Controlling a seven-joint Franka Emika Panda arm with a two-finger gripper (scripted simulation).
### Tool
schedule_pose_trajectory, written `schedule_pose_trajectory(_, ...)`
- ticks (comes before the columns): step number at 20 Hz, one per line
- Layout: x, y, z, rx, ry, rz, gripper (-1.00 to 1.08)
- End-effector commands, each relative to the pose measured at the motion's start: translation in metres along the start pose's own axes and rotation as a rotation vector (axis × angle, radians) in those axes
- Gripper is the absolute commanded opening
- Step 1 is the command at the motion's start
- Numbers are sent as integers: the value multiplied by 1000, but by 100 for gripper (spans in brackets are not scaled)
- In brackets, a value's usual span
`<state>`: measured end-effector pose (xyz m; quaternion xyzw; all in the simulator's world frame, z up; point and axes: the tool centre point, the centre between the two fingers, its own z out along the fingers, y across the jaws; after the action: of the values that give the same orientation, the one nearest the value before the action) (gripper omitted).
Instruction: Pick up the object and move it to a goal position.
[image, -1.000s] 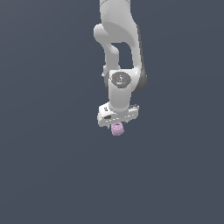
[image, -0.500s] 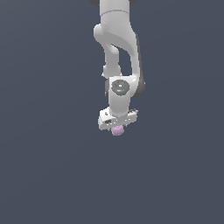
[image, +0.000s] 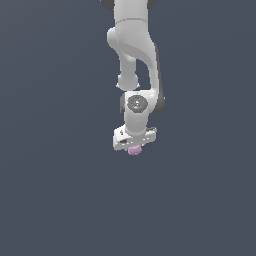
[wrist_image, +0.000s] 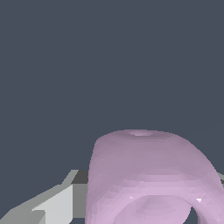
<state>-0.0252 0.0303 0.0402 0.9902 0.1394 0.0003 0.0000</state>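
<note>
The arm (image: 134, 60) hangs downward, with the claw (image: 134, 146) at its lower end. The object (image: 133, 150), a small pale pink lump, sits directly beneath the claw body and touches it. In the wrist view the object (wrist_image: 148, 175) fills the near field, pressed against a grey finger (wrist_image: 48, 205); the opposite finger is hidden behind it. The claw therefore appears clamped on the object.

Task status, as a judgement: the pick-up step appears incomplete, since the object is still where it lay earlier and is not yet lifted. The transfer to the goal position remains. No goal marker shows in either view, so the remaining travel cannot be determined. The worktop cannot be made out against the uniform dark grey background.

Markings: no brand, label or legible writing appears. A small red mark on the round wrist joint (image: 136, 103) is too small to read.
</note>
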Motion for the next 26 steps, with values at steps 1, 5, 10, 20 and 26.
schedule_pose_trajectory(1,0,0,1,0,-1,0,-100)
schedule_pose_trajectory(5,0,0,1,0,-1,0,-100)
schedule_pose_trajectory(10,0,-1,-2,0,0,0,-100)
schedule_pose_trajectory(20,-7,-22,-38,-1,0,0,-100)
schedule_pose_trajectory(26,-16,-48,-83,-1,0,0,-100)
